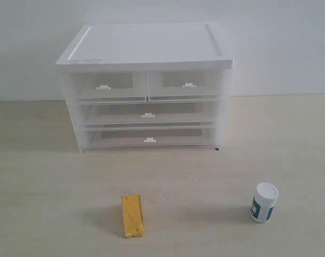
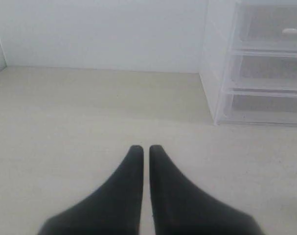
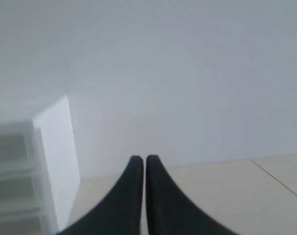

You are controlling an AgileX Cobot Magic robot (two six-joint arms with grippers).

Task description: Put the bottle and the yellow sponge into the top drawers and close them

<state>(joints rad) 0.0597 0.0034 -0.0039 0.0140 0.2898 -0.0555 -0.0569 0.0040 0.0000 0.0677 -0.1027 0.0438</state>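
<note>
Nothing stowed: my left claw and right claw are pressed together and empty, top drawers closed, sponge at six o'clock, bottle at four.

The left gripper has its two dark fingers brought almost together, with only a thin slit between the tips. The right gripper is closed the same way, its tips side by side.

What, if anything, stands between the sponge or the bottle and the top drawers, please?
Nothing visible lies on the table between the sponge, the bottle and the cabinet. However, both top drawers are shut, so their own fronts bar the way until they are pulled open.
</note>
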